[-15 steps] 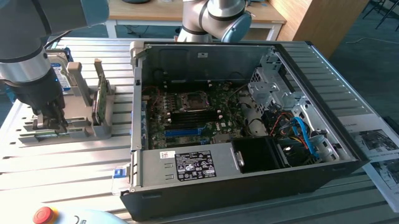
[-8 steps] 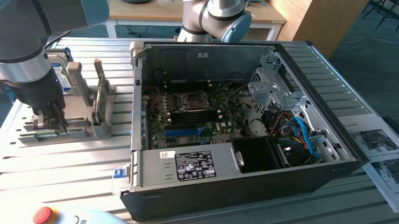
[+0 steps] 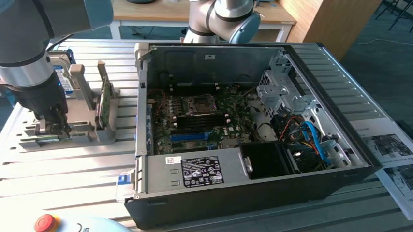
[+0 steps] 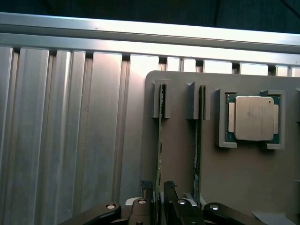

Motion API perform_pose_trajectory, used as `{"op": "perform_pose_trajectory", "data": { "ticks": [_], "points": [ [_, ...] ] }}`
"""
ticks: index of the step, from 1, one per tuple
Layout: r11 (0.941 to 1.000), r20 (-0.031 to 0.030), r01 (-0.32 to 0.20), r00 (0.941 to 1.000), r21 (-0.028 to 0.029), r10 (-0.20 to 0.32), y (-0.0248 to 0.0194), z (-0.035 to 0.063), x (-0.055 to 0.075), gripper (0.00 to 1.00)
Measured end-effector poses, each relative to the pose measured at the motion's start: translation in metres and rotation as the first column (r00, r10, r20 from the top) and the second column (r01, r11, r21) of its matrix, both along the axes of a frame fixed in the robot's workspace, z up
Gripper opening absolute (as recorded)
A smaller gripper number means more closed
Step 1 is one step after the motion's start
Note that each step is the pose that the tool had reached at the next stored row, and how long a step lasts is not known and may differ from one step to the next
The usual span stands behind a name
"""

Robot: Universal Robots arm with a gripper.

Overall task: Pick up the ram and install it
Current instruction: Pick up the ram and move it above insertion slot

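The ram (image 4: 160,150) stands on its long edge in a slotted grey holder (image 4: 243,178) and runs straight between the fingers (image 4: 146,187) of the gripper (image 4: 158,191). The jaws are spread, one finger on each side of the board, and nothing is clamped. Whether a pad touches the board is hard to tell. A second stick (image 4: 198,150) stands just beside the ram, with a processor (image 4: 253,118) beyond it. In the exterior view the holder sits to the left of the open computer case (image 3: 258,193), where the arm hides only part of the ram.

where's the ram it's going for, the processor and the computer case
ram (image 4: 160,140): wrist view, middle of the thin green edge, the stick farther from the processor
processor (image 4: 253,119): wrist view, centre of its metal lid
computer case (image 3: 258,195): exterior view, black near wall
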State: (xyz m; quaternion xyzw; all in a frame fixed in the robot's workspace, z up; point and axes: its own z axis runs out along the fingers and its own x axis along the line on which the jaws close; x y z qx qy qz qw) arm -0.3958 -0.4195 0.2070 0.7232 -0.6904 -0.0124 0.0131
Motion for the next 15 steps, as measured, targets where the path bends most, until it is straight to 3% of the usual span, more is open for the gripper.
{"op": "perform_pose_trajectory", "data": {
  "ticks": [15],
  "points": [
    [1.0000, 0.0001, 0.000, 1.0000, 0.0001, 0.000, 0.0019, -0.0013, 0.0001, 0.24]
  ]
}}
